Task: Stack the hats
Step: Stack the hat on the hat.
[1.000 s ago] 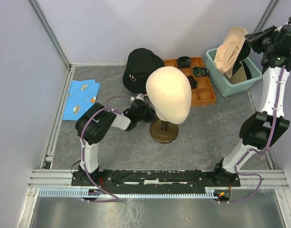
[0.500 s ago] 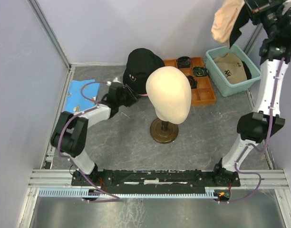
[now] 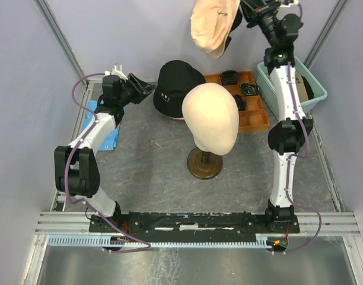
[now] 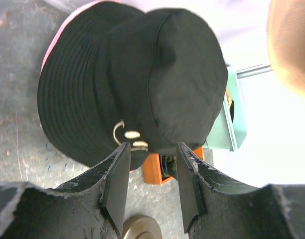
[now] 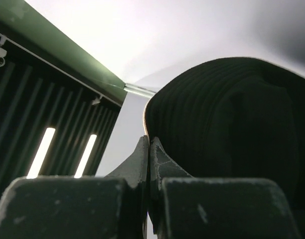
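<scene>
Cream mannequin head (image 3: pixel 210 119) stands mid-table on its brown stand. Beyond it, near the far edge, we see the black hat (image 3: pixel 177 86) lying crown up, a pink rim showing beneath. Our left claw (image 3: pixel 147 89) sits just beside its left brim, jaws apart, holding nothing. High above the far edge, our right claw (image 5: pixel 148 149) pinches the beige hat (image 3: pixel 208 27) by its brim.

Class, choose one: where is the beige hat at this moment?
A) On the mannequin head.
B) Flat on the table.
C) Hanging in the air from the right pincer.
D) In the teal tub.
C: the beige hat hangs high above the table, pinched in the shut right pincer, and the mannequin head is bare.
</scene>
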Controlling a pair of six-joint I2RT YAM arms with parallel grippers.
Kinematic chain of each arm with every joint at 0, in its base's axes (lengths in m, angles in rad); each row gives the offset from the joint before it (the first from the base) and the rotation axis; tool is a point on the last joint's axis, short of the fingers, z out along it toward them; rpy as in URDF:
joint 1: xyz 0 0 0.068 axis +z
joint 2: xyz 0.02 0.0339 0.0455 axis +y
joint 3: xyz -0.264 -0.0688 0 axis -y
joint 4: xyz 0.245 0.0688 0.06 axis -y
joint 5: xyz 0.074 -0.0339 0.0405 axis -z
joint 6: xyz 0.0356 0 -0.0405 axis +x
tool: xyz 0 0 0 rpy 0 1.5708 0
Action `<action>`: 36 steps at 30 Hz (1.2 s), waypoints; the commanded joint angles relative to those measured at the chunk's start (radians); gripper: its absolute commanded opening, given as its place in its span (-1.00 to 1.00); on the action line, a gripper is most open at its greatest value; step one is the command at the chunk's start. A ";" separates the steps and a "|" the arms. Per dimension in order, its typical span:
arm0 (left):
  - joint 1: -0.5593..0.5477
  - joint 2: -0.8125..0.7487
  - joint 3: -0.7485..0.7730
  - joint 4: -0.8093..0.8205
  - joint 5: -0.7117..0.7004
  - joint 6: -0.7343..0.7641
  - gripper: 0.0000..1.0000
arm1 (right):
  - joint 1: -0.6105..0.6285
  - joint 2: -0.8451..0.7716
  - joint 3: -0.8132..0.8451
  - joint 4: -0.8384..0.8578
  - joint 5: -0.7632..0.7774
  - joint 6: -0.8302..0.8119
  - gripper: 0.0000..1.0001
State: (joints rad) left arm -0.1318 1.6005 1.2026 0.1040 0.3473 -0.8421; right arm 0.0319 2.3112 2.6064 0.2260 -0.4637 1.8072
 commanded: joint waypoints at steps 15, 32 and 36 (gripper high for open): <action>0.073 0.282 0.340 0.407 0.377 -0.163 0.28 | 0.141 0.042 0.093 0.294 0.096 0.357 -1.00; 0.087 0.404 0.519 0.731 0.447 -0.365 0.47 | 0.238 -0.064 0.067 0.375 0.123 0.452 -1.00; 0.094 0.459 0.552 0.888 0.413 -0.452 0.53 | 0.279 -0.106 0.029 0.387 0.125 0.475 -1.00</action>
State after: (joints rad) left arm -0.0513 2.0129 1.6833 0.7765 0.7692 -1.1790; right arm 0.2703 2.3222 2.6350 0.5076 -0.3557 2.0792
